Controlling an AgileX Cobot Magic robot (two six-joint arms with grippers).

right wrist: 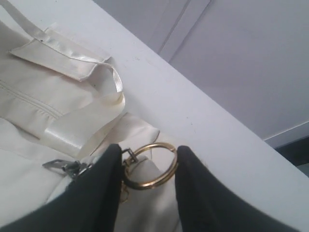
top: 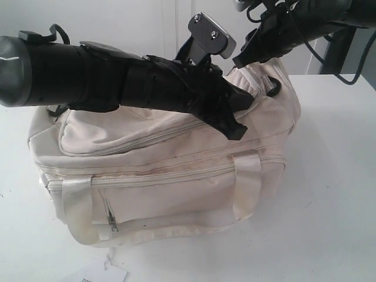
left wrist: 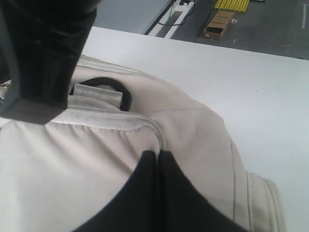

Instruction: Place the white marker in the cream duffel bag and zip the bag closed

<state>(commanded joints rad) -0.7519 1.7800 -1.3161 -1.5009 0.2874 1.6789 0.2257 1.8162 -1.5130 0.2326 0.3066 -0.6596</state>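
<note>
The cream duffel bag stands on the white table, its curved top zip running along the lid. My left gripper reaches across the top of the bag to its right end. In the left wrist view the left gripper is shut, its tips against the bag's piped seam. My right gripper comes down at the bag's far right end. In the right wrist view the right gripper is closed on a gold zip ring, next to a silver slider. The white marker is hidden.
Satin straps hang over the bag's side. A black end clip sits at the bag's end. A paper tag lies by the table's front edge. Cables trail at the back right. A cardboard box stands on the floor beyond the table.
</note>
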